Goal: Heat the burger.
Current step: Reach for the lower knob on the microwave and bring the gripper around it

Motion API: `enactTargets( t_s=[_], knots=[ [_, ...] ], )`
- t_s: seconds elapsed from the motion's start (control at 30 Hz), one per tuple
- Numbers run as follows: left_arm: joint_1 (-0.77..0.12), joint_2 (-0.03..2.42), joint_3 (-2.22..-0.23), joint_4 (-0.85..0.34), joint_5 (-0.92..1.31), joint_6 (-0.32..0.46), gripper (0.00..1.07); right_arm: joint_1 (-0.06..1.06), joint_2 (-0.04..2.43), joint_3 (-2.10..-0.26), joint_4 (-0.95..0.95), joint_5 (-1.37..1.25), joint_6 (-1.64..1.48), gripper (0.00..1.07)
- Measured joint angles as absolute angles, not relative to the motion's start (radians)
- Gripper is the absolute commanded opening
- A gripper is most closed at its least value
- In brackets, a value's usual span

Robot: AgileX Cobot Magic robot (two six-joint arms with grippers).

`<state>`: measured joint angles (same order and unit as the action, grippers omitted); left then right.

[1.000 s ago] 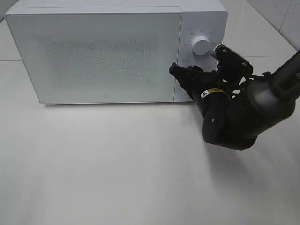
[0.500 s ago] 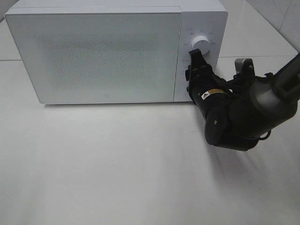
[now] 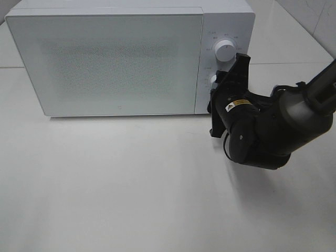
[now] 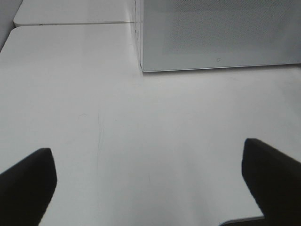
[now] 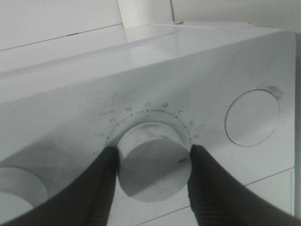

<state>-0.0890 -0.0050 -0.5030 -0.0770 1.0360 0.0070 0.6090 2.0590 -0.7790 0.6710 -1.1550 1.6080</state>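
Held the left gripper (image 4: 150,181) low over the white desk (image 4: 117,117) at the left of the scene, jaws spread wide and gripping nothing, one dark fingertip (image 4: 26,181) at each side of the wrist view. Faced from there the near lower corner of the white microwave (image 4: 216,33), well apart from it. Filled the back of the desk, in the high view, with that microwave, its broad speckled door (image 3: 105,63) shut flush. Gave no sight of the burger in any view; could not tell whether it sat behind that clouded door. Carried, right of the door, a narrow control panel (image 3: 236,23) with an upper dial (image 3: 224,51) standing free and a lower dial (image 5: 153,176) just beneath. Clamped the right gripper (image 5: 150,160) on the lower dial, jaws closed against its two sides, black fingers (image 5: 101,188) touching the rim. Showed, up close, a ring of small numerals around that dial and a red mark (image 5: 182,160) on its face, just beside one finger. Reached in from the right edge with the bulky black right arm (image 3: 283,126), its elbow low above the desk in front of the microwave's right front corner.
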Motion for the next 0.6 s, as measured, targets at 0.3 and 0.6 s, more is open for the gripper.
enactTargets(
  t_s=[0.3,0.6],
  knots=[
    [-0.089,-0.005,-0.503,-0.077,1.036,0.007,1.0,0.609,2.059,-0.779,0.671,-1.155,1.657,0.0],
    [-0.089,-0.005,-0.503,-0.077,1.036,0.007,1.0,0.609,2.059,-0.779,0.671,-1.155,1.657,0.0]
  ],
)
